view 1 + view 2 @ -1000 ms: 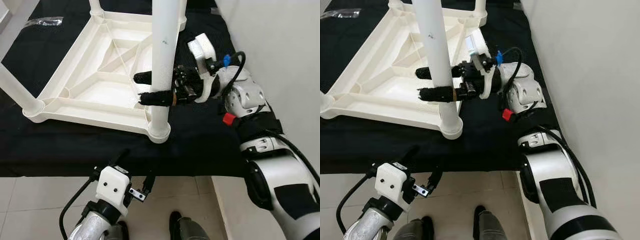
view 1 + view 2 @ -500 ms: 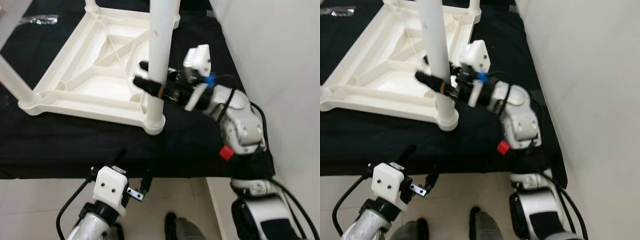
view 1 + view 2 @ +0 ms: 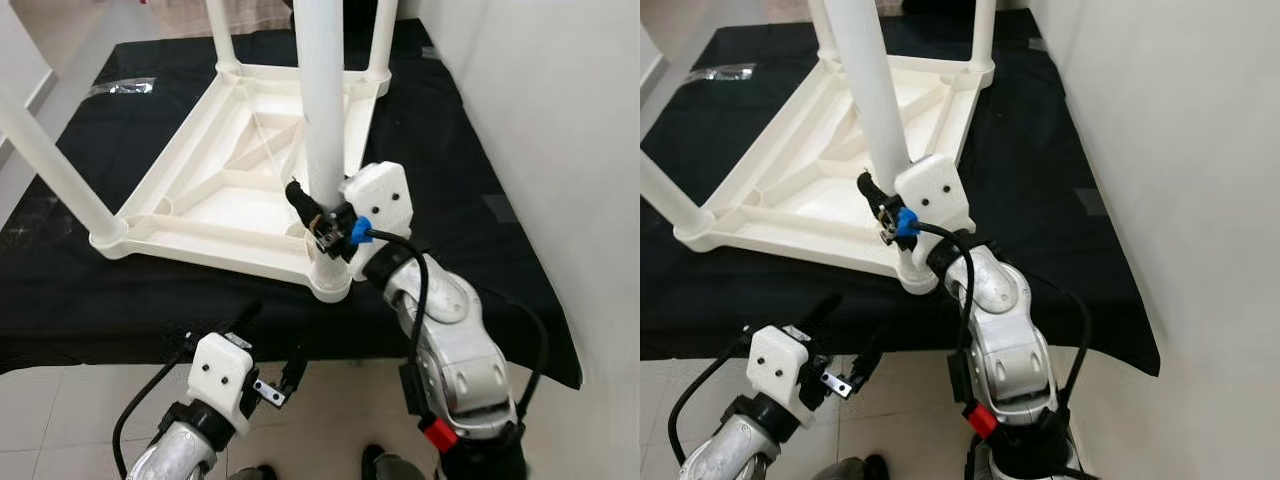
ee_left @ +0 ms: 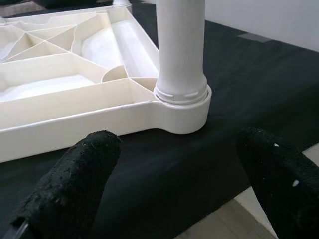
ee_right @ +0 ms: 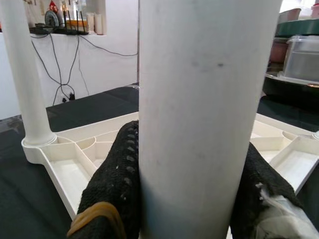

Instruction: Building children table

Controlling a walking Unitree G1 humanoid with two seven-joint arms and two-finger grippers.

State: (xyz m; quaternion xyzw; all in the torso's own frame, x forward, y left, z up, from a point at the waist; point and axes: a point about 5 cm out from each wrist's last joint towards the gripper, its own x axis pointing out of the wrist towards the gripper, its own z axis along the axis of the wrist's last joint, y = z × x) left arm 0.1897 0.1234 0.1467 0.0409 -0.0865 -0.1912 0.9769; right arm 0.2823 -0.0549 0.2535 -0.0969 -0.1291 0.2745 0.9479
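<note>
So the white plastic kids' table (image 3: 250, 190) is flipped upside down on a black-covered surface (image 3: 470, 230), legs sticking up. The right gripper (image 3: 310, 215) is clamped around the near-corner leg (image 3: 323, 120), low down just above its socket, with black fingers (image 5: 117, 184) pressed on both sides of it. The left gripper (image 4: 184, 189) is just in front of the surface's front edge, fingers spread wide apart with nothing between them, facing that same corner.

Black cloth (image 3: 150, 300) over surface; upturned white table (image 3: 230, 190) on it.
</note>
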